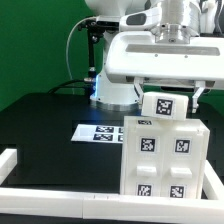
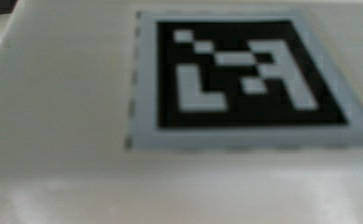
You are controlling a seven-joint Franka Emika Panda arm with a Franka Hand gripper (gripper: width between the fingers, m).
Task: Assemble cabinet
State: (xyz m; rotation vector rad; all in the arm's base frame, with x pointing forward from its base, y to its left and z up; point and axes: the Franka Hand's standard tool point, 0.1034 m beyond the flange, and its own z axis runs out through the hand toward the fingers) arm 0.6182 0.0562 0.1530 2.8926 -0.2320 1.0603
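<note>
The cabinet (image 1: 165, 160) is a large white box standing at the exterior view's front right, with several black-and-white tags on its near face. A smaller white panel with one tag (image 1: 163, 104) sits on its top. The arm's white hand hangs right above that panel, and my gripper (image 1: 166, 90) is closed on the panel, with its fingers showing on either side. The wrist view is filled by the panel's blurred white surface (image 2: 53, 150) with one large tag (image 2: 240, 80) very close. No fingers show there.
The marker board (image 1: 98, 131) lies flat on the black table, to the exterior view's left of the cabinet. White border rails run along the left (image 1: 8, 160) and the front (image 1: 60, 205). The arm's base (image 1: 115, 92) stands behind.
</note>
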